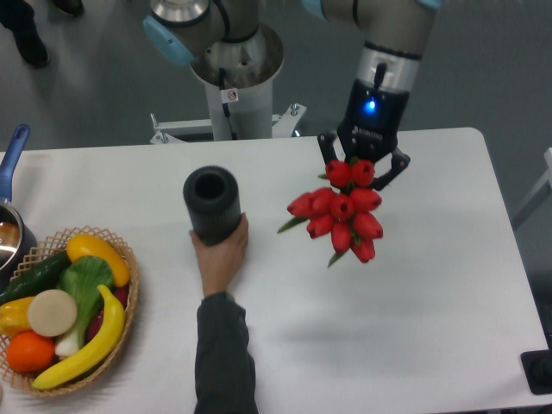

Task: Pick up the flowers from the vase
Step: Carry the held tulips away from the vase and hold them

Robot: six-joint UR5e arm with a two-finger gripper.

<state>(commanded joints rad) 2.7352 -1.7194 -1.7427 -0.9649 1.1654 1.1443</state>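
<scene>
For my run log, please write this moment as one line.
gripper: shut on tulip bunch | tulip bunch: out of vase, held above table | vase: upright, empty | person's hand: grasping vase base

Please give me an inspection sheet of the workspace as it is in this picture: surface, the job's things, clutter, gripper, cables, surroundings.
Surface: white table, no spills seen.
Job's things: the flowers are out of the vase, held above the table to its right; the vase stands upright with an empty mouth.
Clutter: a person's hand grips the vase from the near side; a basket of produce sits at the left; a pot at the left edge.
Gripper: the gripper is shut on the flowers.
Cables: a black cable at the robot pedestal behind the table.
Surroundings: robot pedestal behind the table, grey floor.
</scene>
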